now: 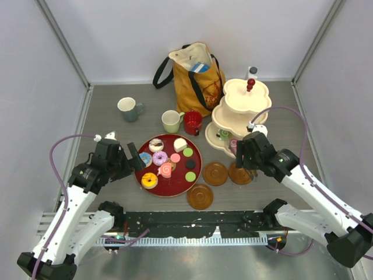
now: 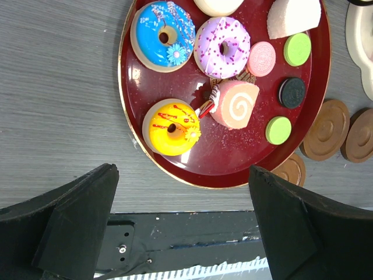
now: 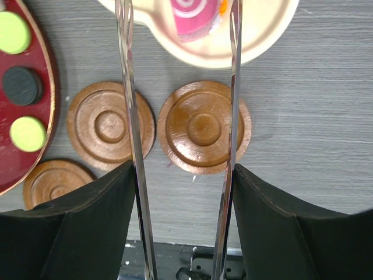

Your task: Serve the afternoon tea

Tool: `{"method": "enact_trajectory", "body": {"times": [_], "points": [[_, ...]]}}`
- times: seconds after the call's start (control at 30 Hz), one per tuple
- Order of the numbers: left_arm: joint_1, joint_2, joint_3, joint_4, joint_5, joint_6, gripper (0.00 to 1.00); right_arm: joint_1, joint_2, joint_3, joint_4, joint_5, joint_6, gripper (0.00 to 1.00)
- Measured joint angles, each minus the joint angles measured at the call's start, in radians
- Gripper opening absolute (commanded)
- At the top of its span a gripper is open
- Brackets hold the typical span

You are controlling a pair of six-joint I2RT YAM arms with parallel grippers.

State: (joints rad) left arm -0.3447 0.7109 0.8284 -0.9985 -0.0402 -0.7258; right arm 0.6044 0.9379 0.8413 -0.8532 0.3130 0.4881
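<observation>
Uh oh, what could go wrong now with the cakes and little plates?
The pink roll cake sits near the rim of the stand, close by the open right gripper; a bump might tip it off.
Two saucers lie almost touching, so grabbing one could shove the other.
The sweets on the red tray are packed close; the wide-open left gripper could knock neighbours.

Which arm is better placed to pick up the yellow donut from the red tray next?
Left, probably. The open left gripper hovers beside the yellow donut on the red tray; the right gripper is across the tray, over the saucers.
</observation>
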Motion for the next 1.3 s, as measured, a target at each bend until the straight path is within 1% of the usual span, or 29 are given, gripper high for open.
{"method": "enact_trajectory", "body": {"times": [0.2,0.4,0.47,0.57,0.7,0.73,0.9,1.0,1.1,1.3], "points": [[0.000,0.000,-0.001,0.000,0.000,0.000,1.00,0.002,-0.138,0.000,-0.009,-0.130,-0.032,0.69],[0.000,0.000,-0.003,0.000,0.000,0.000,1.00,0.025,-0.197,0.002,-0.006,-0.248,-0.061,0.69],[0.000,0.000,-0.003,0.000,0.000,-0.001,1.00,0.057,-0.196,0.003,0.006,-0.284,-0.066,0.69],[0.000,0.000,-0.005,0.000,0.000,-0.003,1.00,0.152,-0.164,0.010,0.027,-0.296,-0.065,0.69],[0.000,0.000,-0.006,0.000,0.000,-0.003,1.00,0.354,-0.052,0.059,0.065,-0.254,-0.052,0.68],[0.000,0.000,-0.006,0.000,0.000,-0.003,1.00,0.415,-0.002,0.084,0.076,-0.230,-0.044,0.69],[0.000,0.000,-0.006,0.000,0.000,-0.003,1.00,0.588,0.225,0.199,0.096,-0.115,-0.011,0.68],[0.000,0.000,-0.006,0.000,0.000,-0.002,1.00,0.648,0.360,0.264,0.101,-0.066,0.003,0.68],[0.000,-0.002,-0.007,0.000,0.002,-0.002,1.00,0.686,0.457,0.317,0.098,-0.032,0.014,0.68],[0.000,-0.009,-0.007,0.000,0.008,-0.002,1.00,0.712,0.560,0.378,0.097,0.008,0.024,0.68]]}}
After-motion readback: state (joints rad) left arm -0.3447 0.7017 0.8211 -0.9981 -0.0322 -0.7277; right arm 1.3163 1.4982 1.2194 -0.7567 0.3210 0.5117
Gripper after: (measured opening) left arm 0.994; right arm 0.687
